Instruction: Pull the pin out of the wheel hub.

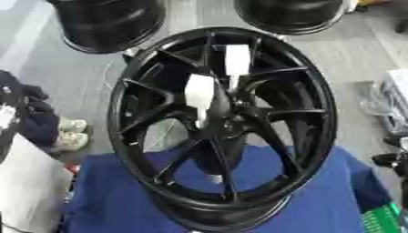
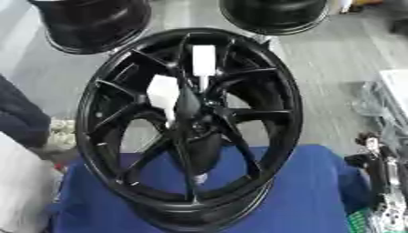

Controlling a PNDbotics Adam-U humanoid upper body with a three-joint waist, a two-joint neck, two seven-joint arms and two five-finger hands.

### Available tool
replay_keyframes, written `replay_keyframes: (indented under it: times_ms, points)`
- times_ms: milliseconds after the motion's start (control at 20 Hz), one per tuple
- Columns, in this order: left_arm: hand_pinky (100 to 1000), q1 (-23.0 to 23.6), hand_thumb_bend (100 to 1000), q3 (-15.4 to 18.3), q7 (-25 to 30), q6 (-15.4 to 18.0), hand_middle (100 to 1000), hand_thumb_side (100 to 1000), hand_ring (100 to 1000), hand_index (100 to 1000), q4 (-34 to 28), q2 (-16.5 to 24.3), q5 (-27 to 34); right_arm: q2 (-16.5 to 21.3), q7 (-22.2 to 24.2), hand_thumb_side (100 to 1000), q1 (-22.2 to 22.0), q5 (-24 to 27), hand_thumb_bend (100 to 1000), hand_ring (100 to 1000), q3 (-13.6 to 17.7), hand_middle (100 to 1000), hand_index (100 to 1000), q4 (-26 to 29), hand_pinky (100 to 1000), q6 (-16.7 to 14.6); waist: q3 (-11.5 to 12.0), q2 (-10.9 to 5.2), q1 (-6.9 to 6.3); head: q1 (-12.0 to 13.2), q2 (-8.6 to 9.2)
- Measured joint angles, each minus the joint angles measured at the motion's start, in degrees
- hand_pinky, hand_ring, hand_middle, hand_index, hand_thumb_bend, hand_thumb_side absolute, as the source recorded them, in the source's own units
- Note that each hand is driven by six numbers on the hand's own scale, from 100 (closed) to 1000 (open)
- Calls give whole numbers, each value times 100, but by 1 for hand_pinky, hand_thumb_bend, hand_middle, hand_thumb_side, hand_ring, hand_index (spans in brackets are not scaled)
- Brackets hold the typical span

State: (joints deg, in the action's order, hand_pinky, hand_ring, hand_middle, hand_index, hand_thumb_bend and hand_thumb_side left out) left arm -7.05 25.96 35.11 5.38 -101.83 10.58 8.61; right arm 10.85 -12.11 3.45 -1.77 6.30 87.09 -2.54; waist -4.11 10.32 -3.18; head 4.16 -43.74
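The wheel hub (image 1: pixel 223 123) lies flat on a blue cloth (image 1: pixel 318 200) over the worktop, its black spoked face turned toward the camera. Two white pieces (image 1: pixel 199 93) show near the centre, one higher (image 1: pixel 237 59) and one lower — which of them is the pin, or its handle, I cannot tell, though each seems to run roughly up from the face of the wheel at the hub's middle.

The right hand (image 2: pixel 374 159) shows only as dark and silver parts at the right edge, well apart from the hub and lower than the white pieces; whether its fingers are spread or curled cannot be told. The left hand shows only at the left edge of the left eye view. So the right arm is likely the nearer one, and the reach would go leftward and upward. Open room lies right of the rim; two more black wheels (image 1: pixel 108 22) stand behind — clear of that path.
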Motion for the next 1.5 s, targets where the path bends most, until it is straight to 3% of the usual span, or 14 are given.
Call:
replay_keyframes:
  times_ms: [200, 300, 650, 900, 1200, 1500]
  points:
    - [664, -2, 165, -10, -3, -32, 609, 634, 567, 709, -55, 17, 51, 0, 0, 918, 0, 0, 100, 506, 0, 731, 780, 0, 575, 0, 0, 2, -1, -14, 6]
    - [664, -10, 175, -40, -6, -23, 612, 580, 569, 712, -66, 113, 112, 0, 2, 927, 0, 0, 100, 505, 0, 731, 780, 0, 575, 1, -1, 2, -5, -20, 9]
    - [674, -115, 225, -468, 75, 387, 624, 490, 579, 733, -456, 935, 412, 3, 11, 929, 0, 0, 100, 506, -2, 731, 780, 0, 575, 5, -54, 2, -120, -28, 59]
    - [690, -457, 309, -1126, 354, 841, 653, 466, 602, 763, -699, 1672, 294, 61, 39, 928, -3, -22, 100, 505, -33, 732, 780, 0, 575, 7, -138, -4, -246, -15, 57]
    - [711, -1243, 403, -2007, 862, 1373, 691, 484, 637, 789, -628, 2539, -145, 141, 72, 933, -22, -55, 100, 506, -75, 732, 780, 0, 575, 16, -287, -26, -355, 61, 56]
    - [729, -2106, 518, -2894, 921, 1432, 721, 513, 669, 822, -182, 3406, -197, 158, 124, 932, -17, -57, 100, 505, -120, 731, 780, 0, 575, 16, -368, -27, -366, 150, 53]
